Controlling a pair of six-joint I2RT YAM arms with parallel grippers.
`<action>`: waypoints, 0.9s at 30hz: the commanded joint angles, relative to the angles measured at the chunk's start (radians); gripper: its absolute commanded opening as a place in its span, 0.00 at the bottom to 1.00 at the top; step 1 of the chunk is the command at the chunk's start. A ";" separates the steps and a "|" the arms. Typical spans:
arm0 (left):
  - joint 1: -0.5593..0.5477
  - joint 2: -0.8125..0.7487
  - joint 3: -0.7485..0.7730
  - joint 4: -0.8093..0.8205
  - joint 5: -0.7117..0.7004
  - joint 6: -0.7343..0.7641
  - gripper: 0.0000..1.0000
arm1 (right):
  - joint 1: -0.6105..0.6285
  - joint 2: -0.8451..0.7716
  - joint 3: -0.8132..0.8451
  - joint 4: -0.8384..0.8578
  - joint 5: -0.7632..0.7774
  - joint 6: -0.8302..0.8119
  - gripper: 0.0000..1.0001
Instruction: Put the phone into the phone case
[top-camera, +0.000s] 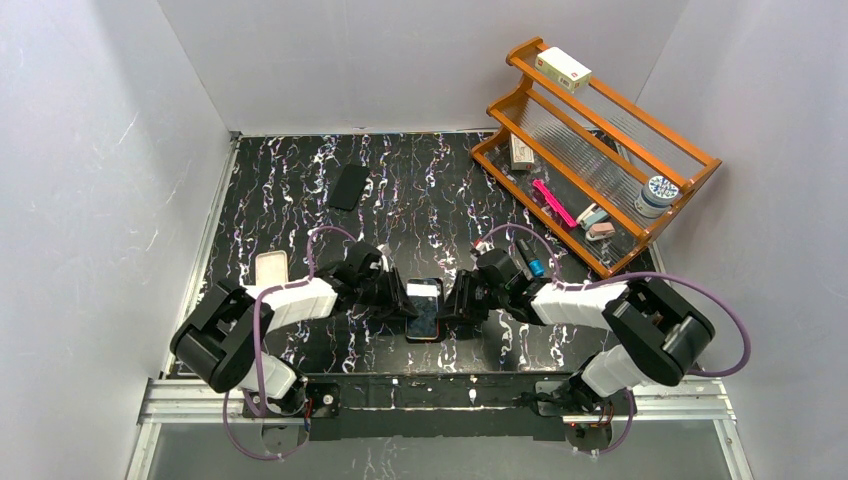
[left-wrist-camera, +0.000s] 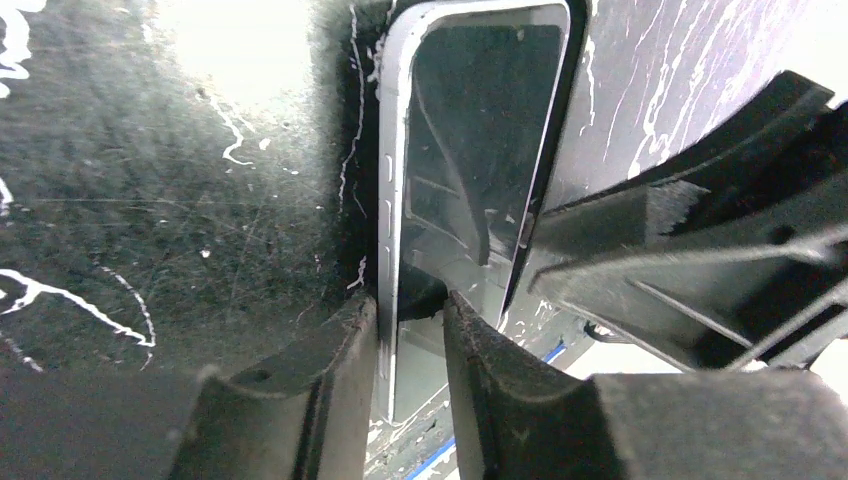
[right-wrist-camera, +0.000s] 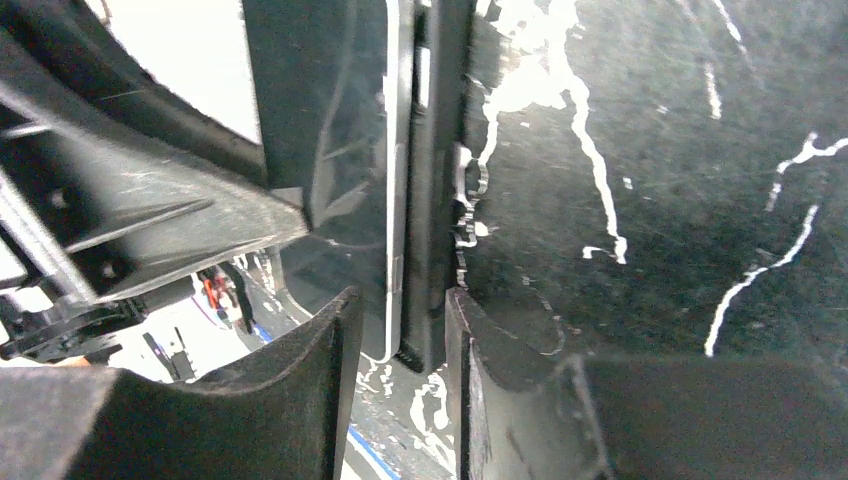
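Note:
The phone (top-camera: 424, 310) lies screen up at the near middle of the black marbled table, set against a black phone case. In the left wrist view its silver edge and dark screen (left-wrist-camera: 480, 130) stand inside a black rim of the case (left-wrist-camera: 362, 150). In the right wrist view the phone (right-wrist-camera: 340, 100) sits beside the black case wall (right-wrist-camera: 435, 150). My left gripper (top-camera: 398, 297) (left-wrist-camera: 410, 300) is closing on the phone's left edge. My right gripper (top-camera: 455, 300) (right-wrist-camera: 400, 295) straddles the phone's right edge and the case wall, its jaws part open around them.
A wooden rack (top-camera: 600, 150) with small boxes and tools stands at the back right. A flat black object (top-camera: 348, 186) lies at the back left. A white rectangular case (top-camera: 271, 268) lies beside the left arm. A small blue item (top-camera: 537, 267) lies near the right arm.

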 joint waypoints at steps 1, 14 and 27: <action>-0.033 0.018 0.025 0.005 -0.031 -0.008 0.24 | -0.009 0.043 -0.037 0.112 -0.043 0.014 0.42; -0.102 0.052 0.024 0.058 -0.071 -0.091 0.20 | -0.009 0.022 -0.107 0.264 -0.070 0.043 0.39; -0.102 0.043 0.082 -0.033 -0.157 -0.069 0.34 | -0.075 -0.066 -0.130 0.197 -0.038 0.035 0.41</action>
